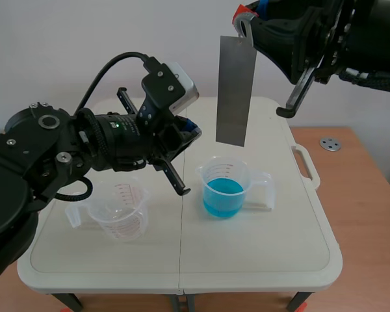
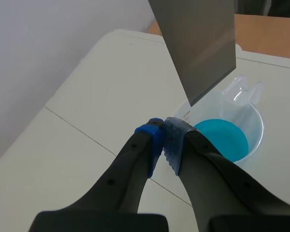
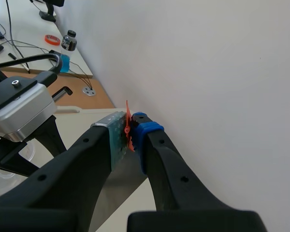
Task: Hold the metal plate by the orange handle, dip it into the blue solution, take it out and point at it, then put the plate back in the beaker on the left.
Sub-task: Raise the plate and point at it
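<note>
A grey metal plate (image 1: pixel 236 91) hangs upright in the air above the beaker of blue solution (image 1: pixel 224 188). My right gripper (image 1: pixel 247 16) is shut on its orange handle (image 3: pixel 129 128) at the plate's upper end. The plate's lower edge is clear of the liquid. My left gripper (image 1: pixel 192 130) is shut on nothing, and its tips point toward the plate's lower part from the left. In the left wrist view the plate (image 2: pixel 198 43) is just ahead of the shut fingertips (image 2: pixel 157 137), with the blue solution (image 2: pixel 222 137) beyond and below them.
An empty clear beaker (image 1: pixel 120 211) stands on the white folding table (image 1: pixel 260 253) to the left of the blue one. A wooden desk (image 1: pixel 364 182) with a metal grommet (image 1: pixel 330 144) lies to the right. A wall is behind.
</note>
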Available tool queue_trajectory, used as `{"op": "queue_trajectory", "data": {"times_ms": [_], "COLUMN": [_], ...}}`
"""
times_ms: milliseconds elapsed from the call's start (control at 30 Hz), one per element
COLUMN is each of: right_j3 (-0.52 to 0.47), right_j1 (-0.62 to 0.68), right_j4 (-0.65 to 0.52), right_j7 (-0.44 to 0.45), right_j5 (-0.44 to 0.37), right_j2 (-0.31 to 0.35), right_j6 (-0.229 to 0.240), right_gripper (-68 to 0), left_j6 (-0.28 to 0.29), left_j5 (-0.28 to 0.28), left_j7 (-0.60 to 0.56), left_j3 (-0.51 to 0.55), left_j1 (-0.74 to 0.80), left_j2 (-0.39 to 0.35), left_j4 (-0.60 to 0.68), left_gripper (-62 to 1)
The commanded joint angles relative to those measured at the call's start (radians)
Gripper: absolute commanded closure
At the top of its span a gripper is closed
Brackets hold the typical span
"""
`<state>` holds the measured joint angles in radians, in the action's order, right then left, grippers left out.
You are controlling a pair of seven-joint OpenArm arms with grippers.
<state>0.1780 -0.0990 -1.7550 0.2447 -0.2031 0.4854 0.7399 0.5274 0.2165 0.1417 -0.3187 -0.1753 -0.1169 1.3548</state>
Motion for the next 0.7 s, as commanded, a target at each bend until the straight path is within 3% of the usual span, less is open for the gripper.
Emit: {"op": "queue_trajectory", "data": {"times_ms": [0, 300, 667], "right_j3": [-0.008, -0.008, -0.008], "right_j1": [-0.012, -0.012, -0.012], "right_j4": [-0.011, -0.011, -0.011], "right_j7": [0.015, 0.015, 0.015], "right_j5": [-0.014, -0.014, -0.019], "right_j2": [0.010, 0.010, 0.010], "right_j6": [0.006, 0.006, 0.006], "right_gripper": [-1.3, -1.3, -1.3], "left_j6": [0.000, -0.002, -0.118], "left_j5": [-0.009, 0.013, 0.012], "left_j7": [-0.013, -0.010, -0.073], "left_j3": [0.000, 0.000, 0.034], "left_j1": [-0.011, -0.010, 0.061], "left_j2": [0.003, 0.002, -0.080], "left_j4": [0.021, 0.021, 0.047], "left_gripper": [-2.9, -2.9, -2.9]}}
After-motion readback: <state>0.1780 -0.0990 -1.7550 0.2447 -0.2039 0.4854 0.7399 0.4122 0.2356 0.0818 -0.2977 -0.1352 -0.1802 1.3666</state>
